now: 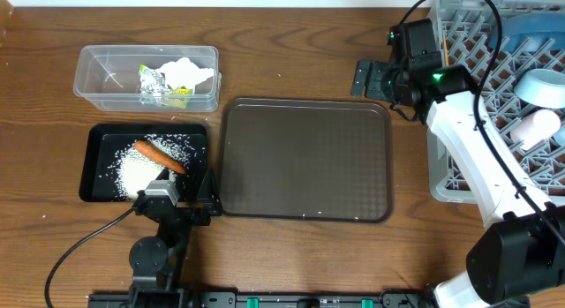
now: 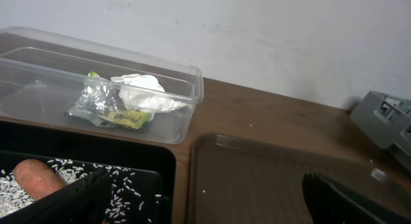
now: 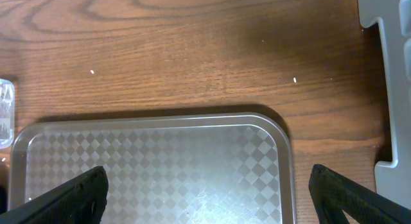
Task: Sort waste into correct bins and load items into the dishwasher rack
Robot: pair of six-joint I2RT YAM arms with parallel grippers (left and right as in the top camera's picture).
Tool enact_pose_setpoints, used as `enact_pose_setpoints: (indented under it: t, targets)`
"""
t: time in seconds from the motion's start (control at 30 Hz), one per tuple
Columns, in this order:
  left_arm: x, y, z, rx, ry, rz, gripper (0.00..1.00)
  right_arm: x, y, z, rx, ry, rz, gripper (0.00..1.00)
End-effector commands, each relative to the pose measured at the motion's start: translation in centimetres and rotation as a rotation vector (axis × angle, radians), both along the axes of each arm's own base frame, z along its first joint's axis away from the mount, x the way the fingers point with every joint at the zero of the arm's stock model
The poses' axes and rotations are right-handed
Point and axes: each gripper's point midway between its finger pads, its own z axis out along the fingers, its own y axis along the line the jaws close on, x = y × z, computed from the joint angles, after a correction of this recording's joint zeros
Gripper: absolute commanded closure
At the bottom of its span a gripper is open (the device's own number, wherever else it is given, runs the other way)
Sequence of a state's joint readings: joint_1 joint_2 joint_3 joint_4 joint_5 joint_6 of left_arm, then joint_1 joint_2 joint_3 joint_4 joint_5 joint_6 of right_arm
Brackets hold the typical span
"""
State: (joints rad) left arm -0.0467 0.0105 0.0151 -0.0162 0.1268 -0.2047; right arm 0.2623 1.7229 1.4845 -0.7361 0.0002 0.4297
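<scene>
Now, the waste is already sorted. At about 10 o'clock on the brown wooden table (image 1: 291,43) stands the clear plastic rectangular tub (image 1: 97,65), holding the crinkled silver and green-yellow foil wrapper (image 1: 157,86) with the crumpled white paper (image 1: 188,73) touching it on the 3 o'clock side. Just below, near 8 o'clock, the shallow black rectangular tray (image 1: 95,167) carries the heap of white rice (image 1: 137,176) and the small orange carrot (image 1: 160,155), which lies across the heap's upper edge.

The large square grey plastic rack (image 1: 552,171) fills the 2-to-3 o'clock side. In it sit the large dark-blue bowl (image 1: 532,27), the small light-blue bowl (image 1: 543,86) and the small white-pinkish cup (image 1: 537,127). A thin wooden sliver (image 1: 446,52) near its 9 o'clock edge looks like the chopsticks (too small to be sure).

The larger dark brown serving tray (image 1: 305,158) lies in the middle. The left gripper (image 2: 205,179) hovers over the seam between black tray and serving tray, fingers spread wide and holding nothing. The right gripper (image 3: 207,176) hangs over the serving tray's 1 o'clock corner, likewise spread and bare.
</scene>
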Motion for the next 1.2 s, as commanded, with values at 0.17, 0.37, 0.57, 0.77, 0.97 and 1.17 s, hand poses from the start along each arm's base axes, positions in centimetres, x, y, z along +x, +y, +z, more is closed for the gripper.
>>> enact_pose_setpoints:
  t: [0.17, 0.37, 0.57, 0.77, 0.97, 1.17]
  targets:
    - [-0.1, -0.1, -1.4, 0.018, 0.046, -0.008, 0.02, -0.3, 0.6, 0.9, 0.002, -0.018, 0.003, 0.01]
    - [-0.1, -0.1, -1.4, 0.018, 0.045, -0.008, 0.02, -0.8, 1.2, 2.1, 0.009, -0.042, 0.02, 0.01]
    - [-0.1, -0.1, -1.4, 0.018, 0.046, -0.008, 0.02, -1.6, 0.9, 5.9, 0.034, -0.128, 0.019, 0.01]
    - [-0.1, -0.1, -1.4, 0.018, 0.046, -0.008, 0.02, -4.1, 0.2, 12.7, 0.083, -0.291, 0.019, 0.01]
    - [-0.1, -0.1, -1.4, 0.018, 0.046, -0.008, 0.02, -8.4, -1.3, 20.3, 0.14, -0.488, 0.014, 0.01]
    - [-0.1, -0.1, -1.4, 0.018, 0.046, -0.008, 0.02, -12.8, -3.6, 25.6, 0.177, -0.649, -0.014, 0.01]
